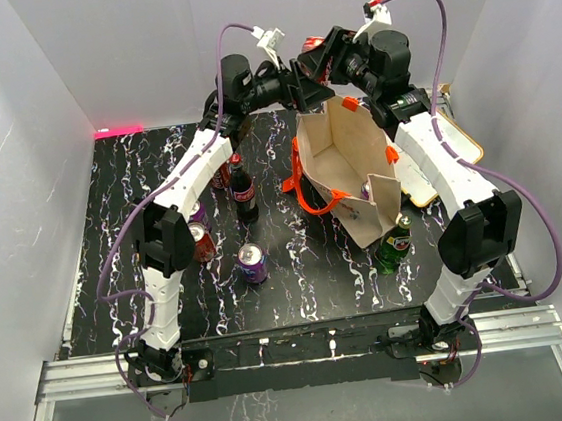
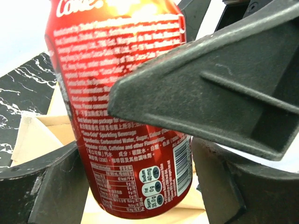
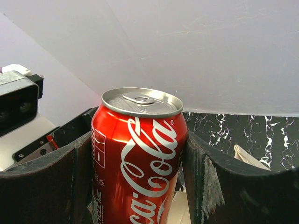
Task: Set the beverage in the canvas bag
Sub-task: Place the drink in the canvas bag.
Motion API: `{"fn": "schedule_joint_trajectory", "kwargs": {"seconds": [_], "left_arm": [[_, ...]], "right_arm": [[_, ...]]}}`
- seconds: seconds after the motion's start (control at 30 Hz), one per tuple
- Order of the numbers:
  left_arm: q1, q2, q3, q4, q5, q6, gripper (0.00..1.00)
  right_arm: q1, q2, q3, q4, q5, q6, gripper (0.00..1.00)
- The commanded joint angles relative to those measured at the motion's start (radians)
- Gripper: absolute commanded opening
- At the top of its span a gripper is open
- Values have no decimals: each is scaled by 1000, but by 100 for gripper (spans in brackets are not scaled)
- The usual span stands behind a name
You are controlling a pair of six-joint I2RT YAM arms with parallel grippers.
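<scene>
Nearest, left of the bag [image 1: 382, 210], spare cans [image 1: 253, 264] stand on the tabletop [image 1: 309, 288]; the bag sits open-mouthed, likely so a drop goes straight in. Above its far rim the right claw [image 3: 138, 144] pinches the can [image 3: 138, 163] upright, and the left claw [image 2: 140, 182] is spread to either side of its lower body, apparently for a handover.
</scene>
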Motion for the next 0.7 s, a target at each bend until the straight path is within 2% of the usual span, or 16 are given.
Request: {"fn": "schedule_joint_trajectory", "kwargs": {"seconds": [0.0,0.17,0.2,0.4,0.67], "left_arm": [[-7,-22,-11,80,37,-30,73],[-8,-27,-19,97,30,-31,53],[-6,-30,-24,99,27,-32,47],[9,-45,-46,122,34,6,2],[34,-33,-74,177,135,116,0]], "right_arm": [[3,-72,19,189,-10,26,8],[3,-97,-34,204,-13,10,8],[3,-106,-49,204,-13,4,9],[-5,-165,-141,180,-44,-67,41],[-83,-209,-174,78,-152,-82,80]]}}
